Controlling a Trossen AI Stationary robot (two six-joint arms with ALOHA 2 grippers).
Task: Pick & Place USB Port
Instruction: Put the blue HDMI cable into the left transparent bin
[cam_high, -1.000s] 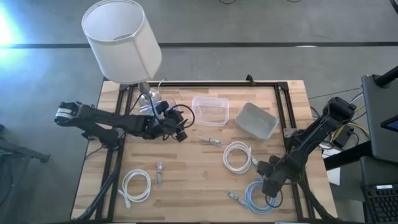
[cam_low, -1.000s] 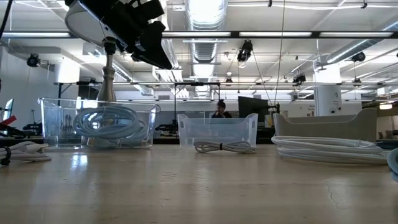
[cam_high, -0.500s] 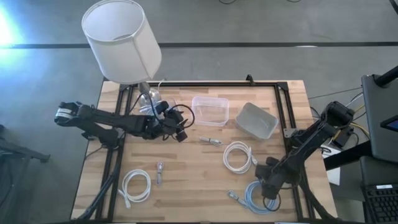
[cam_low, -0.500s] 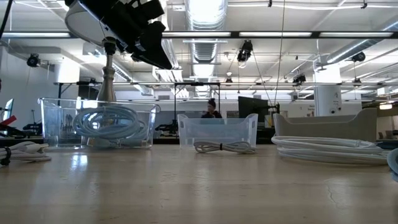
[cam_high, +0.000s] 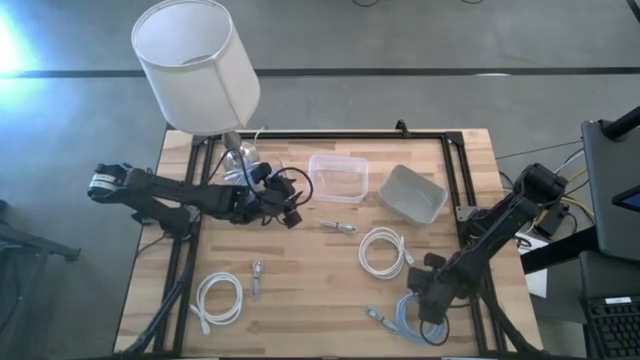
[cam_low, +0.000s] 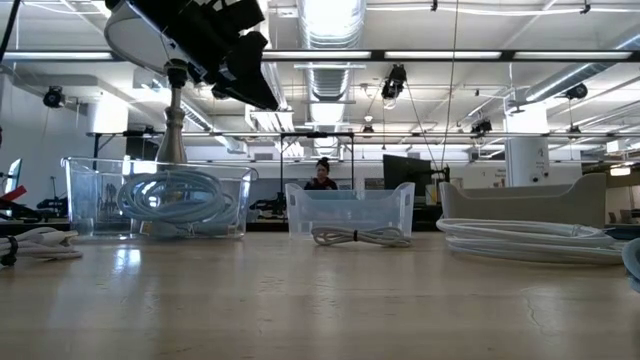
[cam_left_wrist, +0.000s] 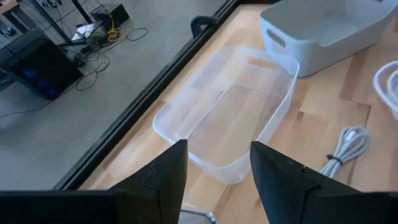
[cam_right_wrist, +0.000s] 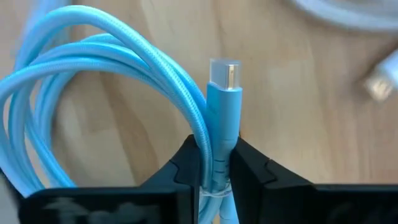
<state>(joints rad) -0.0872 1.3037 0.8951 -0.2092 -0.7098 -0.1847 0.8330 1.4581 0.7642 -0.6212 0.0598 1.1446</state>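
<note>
A light-blue USB cable (cam_high: 408, 318) lies coiled near the table's front right corner. My right gripper (cam_high: 427, 303) stands over it, pointing steeply down and shut on it. The cable's plug (cam_right_wrist: 224, 76) sticks out past the fingertips. My left gripper (cam_high: 291, 216) hangs open above the table's left half, its fingers (cam_left_wrist: 163, 177) facing an empty clear bin (cam_left_wrist: 231, 118). It also shows at the low view's upper left (cam_low: 235, 65). My right gripper pinches the blue cable between its two fingers, just behind the plug's moulded body (cam_right_wrist: 219, 163), with a neighbouring strand of the coil (cam_right_wrist: 200, 140) caught alongside. The fingers come from above, pointing down. The plug points out past the tips, and the coil (cam_right_wrist: 74, 81) rests on the wood.
A clear bin (cam_high: 338, 178) and a grey bin (cam_high: 412, 194) stand at the far middle. White cable coils (cam_high: 382, 251) (cam_high: 218, 298) and two small bundled cables lie on the wood. A lamp (cam_high: 195, 65) stands far left.
My right gripper has shifted a little toward the table's front over the blue cable. The coil under it has drawn together and looks narrower than before. My left arm has kept still.
</note>
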